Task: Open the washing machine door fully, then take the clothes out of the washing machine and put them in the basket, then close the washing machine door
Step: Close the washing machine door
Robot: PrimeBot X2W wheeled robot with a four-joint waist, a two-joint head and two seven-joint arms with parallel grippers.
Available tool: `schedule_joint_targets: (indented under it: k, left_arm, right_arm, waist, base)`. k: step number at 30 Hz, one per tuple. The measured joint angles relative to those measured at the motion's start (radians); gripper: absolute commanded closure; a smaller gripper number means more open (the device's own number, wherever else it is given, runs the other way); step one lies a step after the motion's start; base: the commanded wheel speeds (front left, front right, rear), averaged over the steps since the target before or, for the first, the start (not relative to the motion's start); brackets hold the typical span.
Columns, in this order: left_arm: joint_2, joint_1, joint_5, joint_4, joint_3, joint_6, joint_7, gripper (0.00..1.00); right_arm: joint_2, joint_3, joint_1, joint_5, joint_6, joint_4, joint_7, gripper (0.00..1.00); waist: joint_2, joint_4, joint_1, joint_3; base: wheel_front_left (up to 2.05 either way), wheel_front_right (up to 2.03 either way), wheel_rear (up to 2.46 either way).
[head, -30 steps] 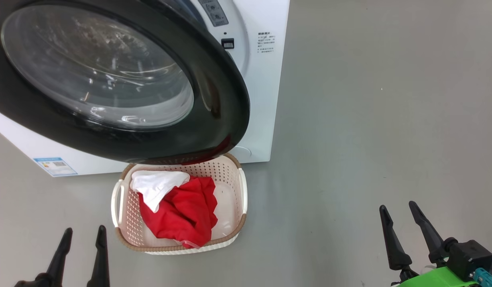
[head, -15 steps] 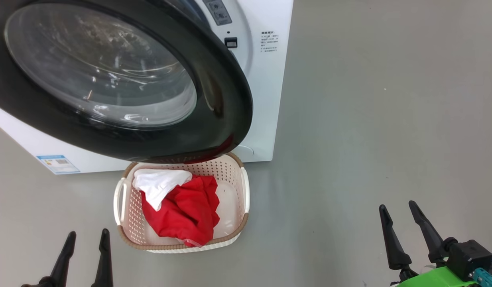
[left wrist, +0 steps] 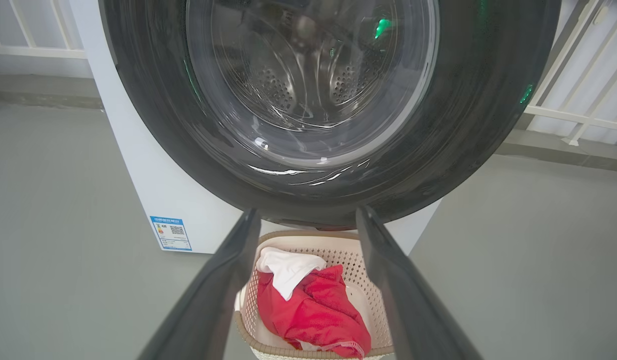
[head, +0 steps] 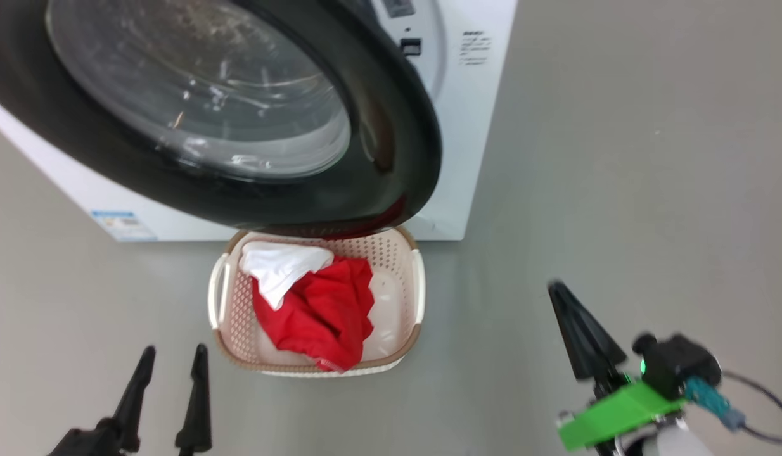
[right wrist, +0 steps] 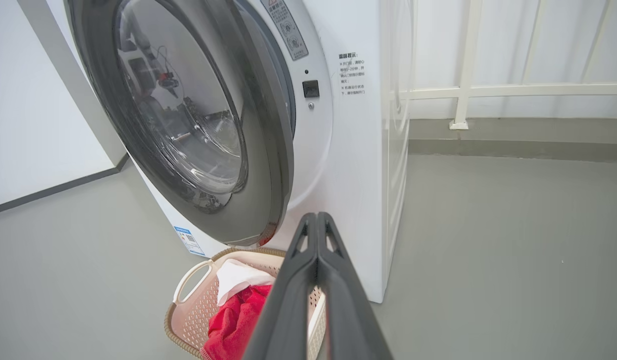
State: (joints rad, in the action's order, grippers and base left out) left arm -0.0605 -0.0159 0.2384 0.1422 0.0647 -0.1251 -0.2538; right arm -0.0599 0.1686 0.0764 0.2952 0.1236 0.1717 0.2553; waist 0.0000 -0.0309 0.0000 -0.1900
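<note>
The left gripper (head: pixel 174 352), fingers spread wide and empty, hovers just left of the basket (head: pixel 418 291); the right gripper (head: pixel 559 292), fingers pressed together on nothing, hangs well to its right.

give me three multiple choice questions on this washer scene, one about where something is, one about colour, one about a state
1. Where does the basket stand?
A. on the floor, partly under the open washing machine door
B. on a shelf
C. in a person's hands

2. What colours are the clothes in it?
A. blue and black
B. red and white
C. green and yellow

3. How does the right gripper stand?
A. fingers wide apart
B. fingers pressed together, empty
C. shut on a garment

Answers:
1 A: the basket sits on the grey floor with the door's black rim overhanging its far edge.
2 B: a white piece lies on red fabric.
3 B: the right wrist view shows the two fingers touching with nothing between them.
</note>
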Motion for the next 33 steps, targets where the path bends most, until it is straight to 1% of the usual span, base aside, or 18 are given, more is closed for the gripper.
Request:
schedule_joint_targets:
  k: [1,7,17,25,33]
  left_arm:
    - [0.0,0.0,0.0,0.0,0.0,0.0,0.0,0.0]
    - [0.012,0.057,0.007,0.006,-0.035,0.0,0.0,0.0]
    - [0.018,0.134,0.028,0.024,-0.078,0.0,0.0,0.0]
    - [0.021,0.18,0.074,0.029,-0.119,0.0,0.0,0.0]
    - [0.023,0.233,0.096,0.026,-0.137,0.0,0.0,0.0]
  right_arm:
    - [0.0,0.0,0.0,0.0,0.0,0.0,0.0,1.0]
    - [-0.002,0.051,0.149,0.004,0.0,0.02,0.0,1.0]
    - [-0.056,0.079,0.341,0.004,0.0,0.051,0.0,1.0]
    - [-0.086,0.096,0.419,0.004,0.0,0.064,0.0,1.0]
    - [-0.11,0.082,0.501,0.004,0.003,0.056,0.0,1.0]
  waist:
    - [0.0,0.0,0.0,0.0]
    - [0.0,-0.049,0.0,-0.042]
    - [0.0,-0.138,0.0,-0.132]
    - [0.0,-0.204,0.0,-0.203]
    - [0.0,-0.243,-0.0001,-0.279]
  base:
    - [0.0,0.0,0.0]
    - [0.0,0.0,0.0]
    - [0.0,0.0,0.0]
    - [0.0,0.0,0.0]
    - [0.0,0.0,0.0]
